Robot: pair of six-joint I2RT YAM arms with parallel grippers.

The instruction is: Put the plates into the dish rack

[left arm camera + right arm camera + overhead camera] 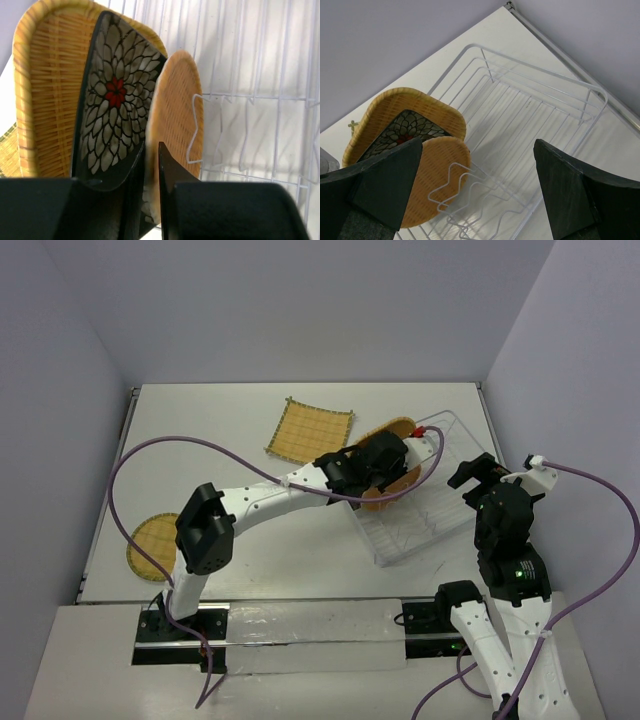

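I'm seating the round woven plate [175,110] in the dish rack [545,100], just beside the dark leaf plate [115,95] and the rounded-square woven plate [45,90], which stand on edge there. To do it well I'd lower it straight, keep it upright so its rim drops in beside the zigzag tine [192,130], avoid nudging the dark one, and release only once it rests. My left claw [150,167] is nearly closed, pinching that plate's near rim. My right claw [478,150] hangs wide open over the rack, holding nothing. The fringed square plate [308,432] and a second round plate [155,545] lie on the bench [300,550]
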